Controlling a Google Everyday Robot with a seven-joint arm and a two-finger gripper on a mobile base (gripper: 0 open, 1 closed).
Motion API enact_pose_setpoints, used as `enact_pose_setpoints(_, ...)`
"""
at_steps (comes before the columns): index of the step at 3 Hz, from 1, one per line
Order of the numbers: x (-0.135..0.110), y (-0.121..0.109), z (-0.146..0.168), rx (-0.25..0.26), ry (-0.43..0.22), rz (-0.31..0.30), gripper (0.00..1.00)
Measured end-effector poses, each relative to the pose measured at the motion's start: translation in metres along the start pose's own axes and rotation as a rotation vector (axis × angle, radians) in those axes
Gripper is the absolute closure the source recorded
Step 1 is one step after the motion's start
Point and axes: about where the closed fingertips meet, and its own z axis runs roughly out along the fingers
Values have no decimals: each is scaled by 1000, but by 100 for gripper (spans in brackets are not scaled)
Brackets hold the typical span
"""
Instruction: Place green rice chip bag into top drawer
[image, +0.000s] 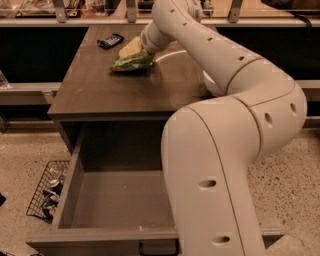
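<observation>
We're at grasp step: gripper (139, 50) on bright green glossy snack bag (131, 61), near bench (100, 92) far edge, left of centre. Grip state: can't tell. Next: lift, clear front edge, lower into grey-brown wooden top drawer (120, 200), open below.

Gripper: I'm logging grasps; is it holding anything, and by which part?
It cannot be told. The gripper sits at the top of the green rice chip bag, which lies on the table.

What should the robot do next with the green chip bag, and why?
Probably lift the green bag a little way off the table. The gripper is right at the bag, which lies flat on the table, and the drawer below is already pulled open, ready for it.
</observation>
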Motion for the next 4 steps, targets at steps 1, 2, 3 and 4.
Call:
enact_pose_setpoints(1,-2,0,-1,0,0,0,100)
enact_pose_setpoints(2,-2,0,-1,0,0,0,100)
enact_pose_setpoints(3,-2,0,-1,0,0,0,100)
enact_pose_setpoints(4,-3,1,-2,0,0,0,100)
